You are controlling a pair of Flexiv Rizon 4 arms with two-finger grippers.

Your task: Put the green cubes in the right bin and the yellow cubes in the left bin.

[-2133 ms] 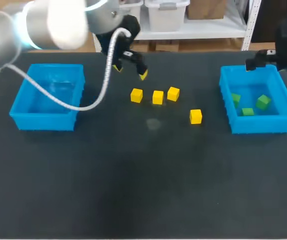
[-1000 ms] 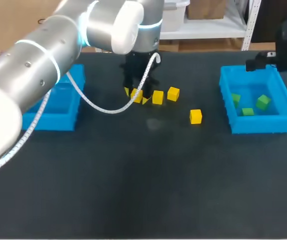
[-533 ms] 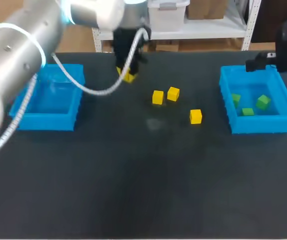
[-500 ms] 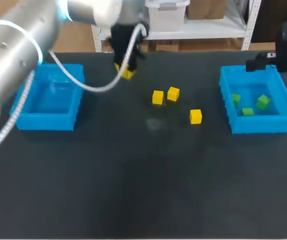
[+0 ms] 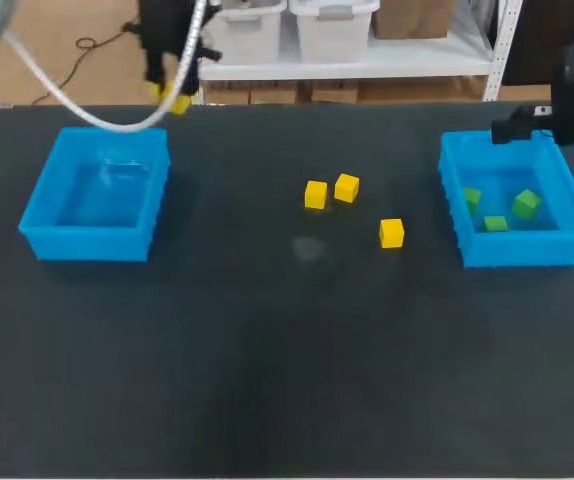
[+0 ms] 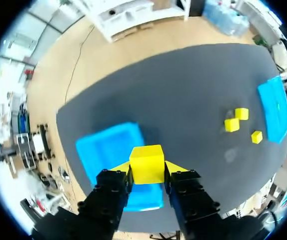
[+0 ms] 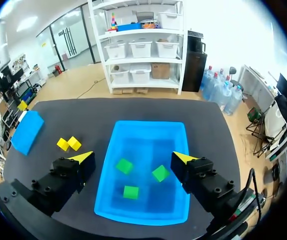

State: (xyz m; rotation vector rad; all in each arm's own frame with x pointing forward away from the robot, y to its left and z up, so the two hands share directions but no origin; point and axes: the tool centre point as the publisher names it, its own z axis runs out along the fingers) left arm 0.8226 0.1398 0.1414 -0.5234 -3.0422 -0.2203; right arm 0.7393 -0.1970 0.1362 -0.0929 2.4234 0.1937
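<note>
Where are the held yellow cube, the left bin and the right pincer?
held yellow cube [image 6: 146, 165]: left wrist view, on its facing side.
left bin [image 5: 87, 243]: head view, on its near outer wall.
right pincer [image 7: 132, 157]: right wrist view, midway between its yellow tips.

Tabletop: a flat, matt black tabletop [image 5: 287, 380] that runs wide between its left and right edges.
Left bin: an open rectangular blue plastic bin [image 5: 87, 243] stands flat near the left edge, toward the far left corner.
Right bin: a second blue plastic bin [image 5: 522, 250] of the same kind stands near the right edge, toward the far right corner, well apart from the first.
Cube pair: a left-hand small yellow cube [image 5: 315, 194] and a right-hand small yellow cube [image 5: 346, 187] lie just beside each other in the far half, between the bins.
Single cube: a third small yellow cube [image 5: 391, 233] lies alone, closer to the near edge and the right edge than the pair.
Mark: a faint pale smudge [image 5: 308, 247] on the surface near the middle, on the near-edge side of the pair.
</note>
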